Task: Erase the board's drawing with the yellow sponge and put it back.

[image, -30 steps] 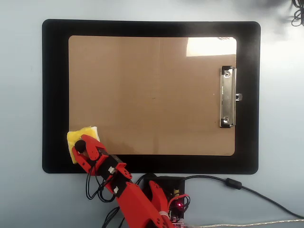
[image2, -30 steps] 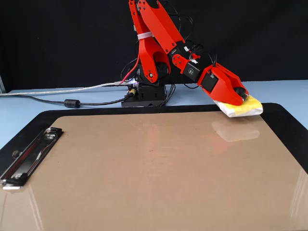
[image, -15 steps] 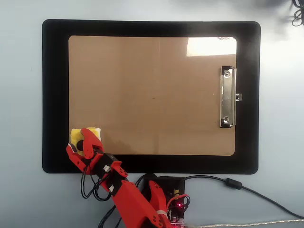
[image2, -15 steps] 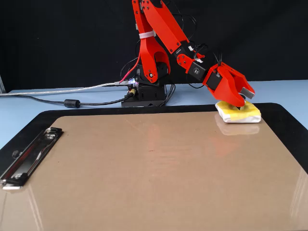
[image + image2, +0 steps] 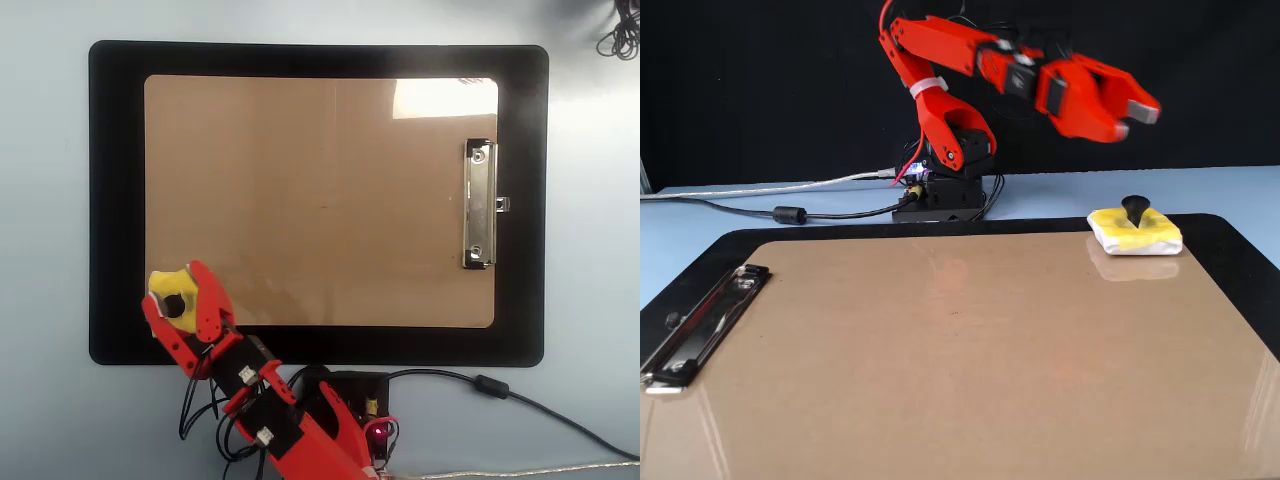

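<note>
In the fixed view, left to right: silver clip (image 5: 702, 318), the board (image 5: 960, 360) with no clear drawing visible, only a tiny speck mid-board. The yellow sponge (image 5: 1135, 232) sits at the board's far right corner, partly on the black mat (image 5: 1230, 250). Gripper (image 5: 1137, 113) hangs above it, jaws parted, holding nothing. You'd find the sponge light and squashy; pinch its black knob (image 5: 1134, 208), not the soft body.
</note>
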